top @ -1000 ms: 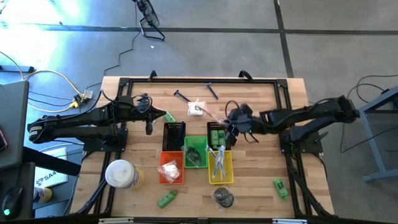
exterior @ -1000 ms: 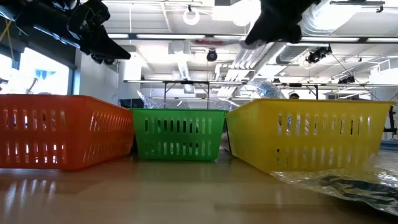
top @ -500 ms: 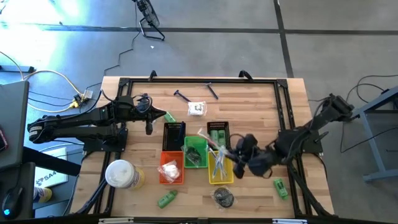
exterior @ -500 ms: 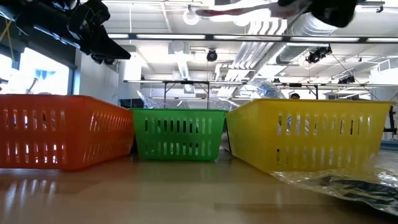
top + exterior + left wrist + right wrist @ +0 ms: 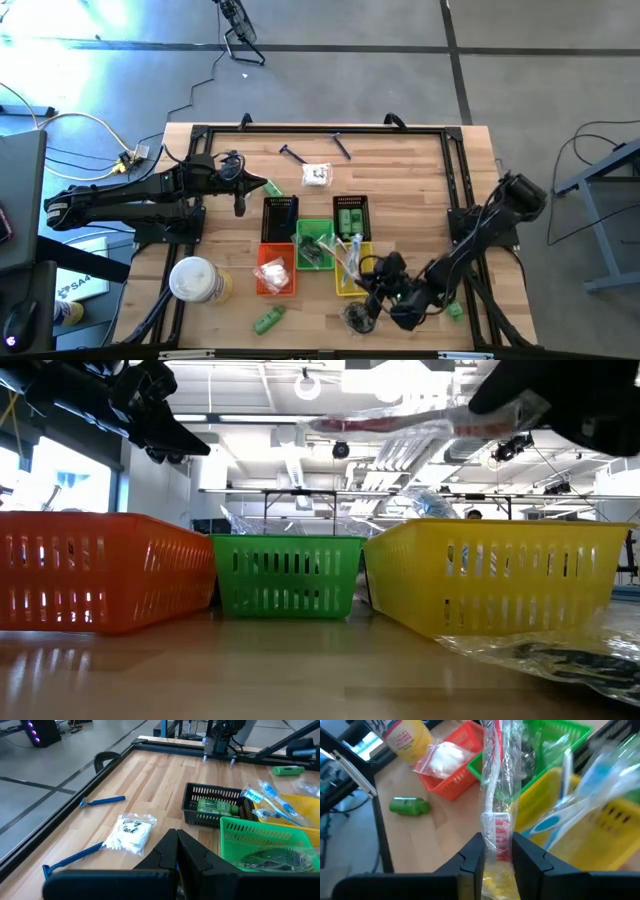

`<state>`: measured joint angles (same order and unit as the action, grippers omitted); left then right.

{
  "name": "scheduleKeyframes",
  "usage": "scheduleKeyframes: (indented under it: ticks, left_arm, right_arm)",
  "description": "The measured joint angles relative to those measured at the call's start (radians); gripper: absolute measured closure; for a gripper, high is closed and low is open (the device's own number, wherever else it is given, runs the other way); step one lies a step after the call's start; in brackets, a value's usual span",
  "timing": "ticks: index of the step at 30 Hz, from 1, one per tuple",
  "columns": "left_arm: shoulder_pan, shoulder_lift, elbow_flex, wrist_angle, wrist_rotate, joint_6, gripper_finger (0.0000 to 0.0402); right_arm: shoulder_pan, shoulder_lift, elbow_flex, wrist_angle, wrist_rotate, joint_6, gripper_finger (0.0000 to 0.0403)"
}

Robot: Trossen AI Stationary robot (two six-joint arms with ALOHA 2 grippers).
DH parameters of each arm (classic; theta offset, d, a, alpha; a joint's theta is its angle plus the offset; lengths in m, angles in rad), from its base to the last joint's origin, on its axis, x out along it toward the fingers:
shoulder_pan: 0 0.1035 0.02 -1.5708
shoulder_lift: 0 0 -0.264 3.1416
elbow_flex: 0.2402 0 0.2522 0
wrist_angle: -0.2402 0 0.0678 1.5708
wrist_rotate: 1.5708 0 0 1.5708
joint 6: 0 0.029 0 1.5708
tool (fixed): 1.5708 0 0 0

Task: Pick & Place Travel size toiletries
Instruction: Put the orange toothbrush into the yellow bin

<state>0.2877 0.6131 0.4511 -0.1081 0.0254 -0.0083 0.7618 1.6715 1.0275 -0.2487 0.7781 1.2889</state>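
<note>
My right gripper (image 5: 372, 281) hangs over the near right corner of the yellow basket (image 5: 340, 285), shut on a clear-wrapped red-and-white toothbrush (image 5: 495, 780). In the low view the brush (image 5: 400, 422) lies almost level, high above the baskets. My left gripper (image 5: 240, 197) waits shut above the table's left middle, holding nothing. A bag of cotton swabs (image 5: 129, 834), two blue razors (image 5: 102, 800) and green tubes (image 5: 268, 320) lie loose on the table. My right gripper pinches the wrapped toothbrush near one end (image 5: 496, 834) between its two fingers. The fingers come slanting down from the table's near right. The brush runs on ahead of the fingertips, along them, lifted clear above the yellow basket.
Orange (image 5: 275, 272), green (image 5: 313, 243) and two black baskets (image 5: 350, 213) stand in a cluster at mid-table. A large white-and-yellow container (image 5: 195, 280) is at the near left. A clear bag with dark pieces (image 5: 360, 317) lies at the near edge, a green tube (image 5: 450, 301) at the near right.
My right gripper has swung from over the right black basket toward the table's near edge and come down, rolling as it went. It has carried the wrapped toothbrush along, still shut on it, and is now by the yellow basket's near right corner.
</note>
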Motion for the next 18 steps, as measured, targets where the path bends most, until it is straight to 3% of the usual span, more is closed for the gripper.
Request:
scheduleKeyframes:
  ticks: [9,18]
  left_arm:
    - [0.0,0.0,0.0,0.0,0.0,-0.005,0.0402]
    - [0.0,0.0,0.0,0.0,0.0,-0.005,0.0402]
  right_arm:
    - [0.069,0.093,0.0,0.014,0.133,0.16,0.0333]
    - [0.076,0.143,0.0,-0.019,0.154,0.178,0.0333]
